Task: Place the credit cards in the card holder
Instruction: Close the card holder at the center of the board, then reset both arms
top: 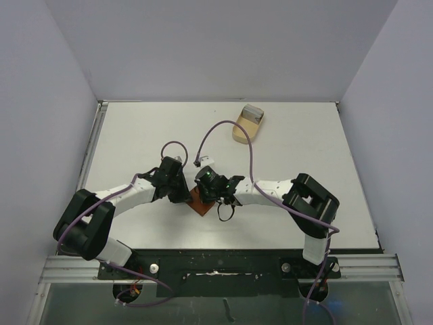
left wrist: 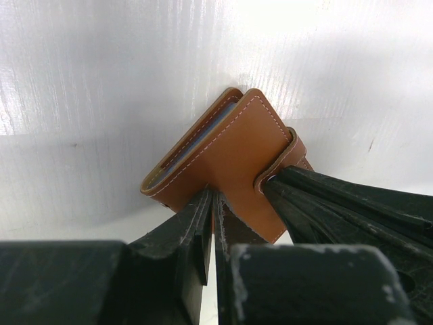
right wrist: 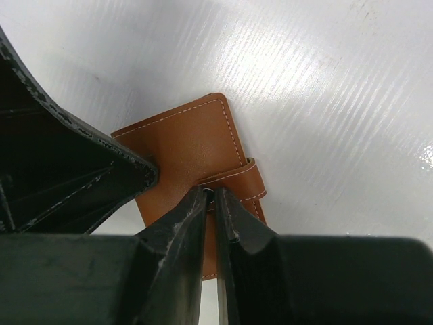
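Left wrist, card holder (left wrist: 233, 152) folded, card (left wrist: 211, 127) inside

A: Card holder (top: 201, 206) is hemmed in! Left gripper (top: 184, 195) is touching its left side, right gripper (top: 215, 196) its right, and purple cables (top: 210, 132) arch just behind.

B: Beyond it there's open table (top: 304, 149). Only the tan tray (top: 247, 125) stands well behind, toward the right.

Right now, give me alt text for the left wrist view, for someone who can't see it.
The left gripper is pinched shut on the near edge of a brown card holder, the white table behind it, a pale blue-grey edge showing between its leather layers. The right gripper reaches in from the right, tips at the holder's strap.
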